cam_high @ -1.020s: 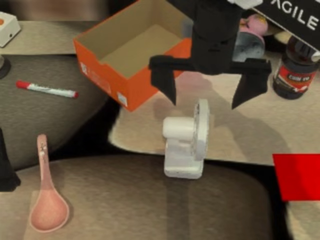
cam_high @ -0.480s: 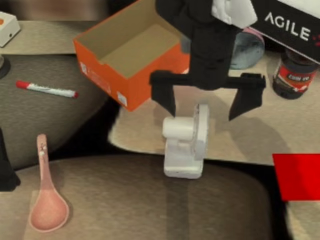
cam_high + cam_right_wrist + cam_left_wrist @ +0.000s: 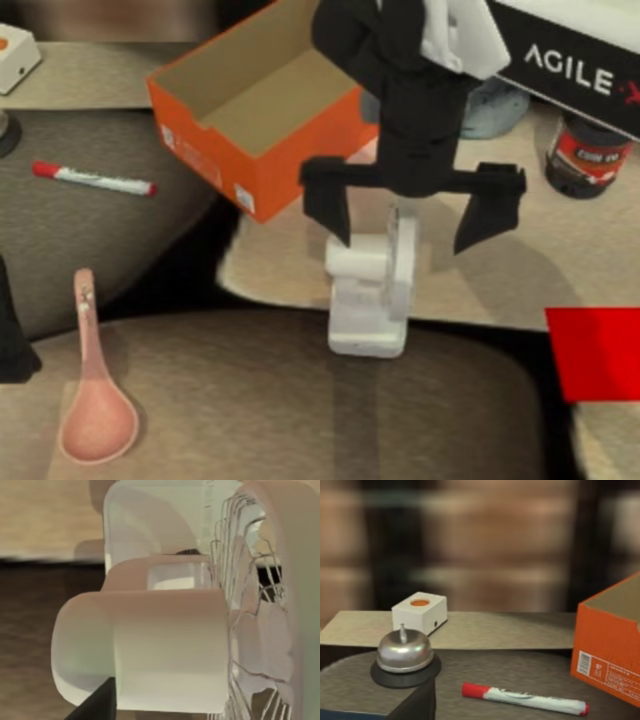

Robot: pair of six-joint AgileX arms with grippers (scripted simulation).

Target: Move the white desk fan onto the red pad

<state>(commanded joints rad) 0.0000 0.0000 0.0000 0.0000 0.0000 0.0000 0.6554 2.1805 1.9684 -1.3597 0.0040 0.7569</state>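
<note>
a: right gripper (image 3: 405, 215) is over the white desk fan (image 3: 370, 290), jaws spread wide, one finger on each side of the motor housing and disc head. nothing grasped.

b: where's the fan sitting?

a: upright near the table's middle, base straddling the edge between the lighter patch and the darker one. the red pad (image 3: 595, 352) is well apart, at the right edge, partly cut off.

b: risks?

a: i'd say the grip. housing is a stubby cylinder on one side, thin disc on the other. if the jaws close off-centre the fan could twist or tip off its base. also the orange cardboard box (image 3: 262, 110) is just beside the left finger, so a sideways drift could clip it. and the pad isn't much wider than the base, so a tilted fan could land partly off it.

b: wrist cams add anything?

a: right wrist view is filled by the fan (image 3: 170, 640), so you see the grille wires on the head, which the top view doesn't resolve. it shows just one fingertip though, only the top view gives the spread. left wrist view shows a silver bell (image 3: 404, 652), a small white box (image 3: 419, 612) and a red-capped marker (image 3: 525, 699). the bell barely shows from above.

b: left arm?

a: parked at the left edge. can't see its gripper.
</note>
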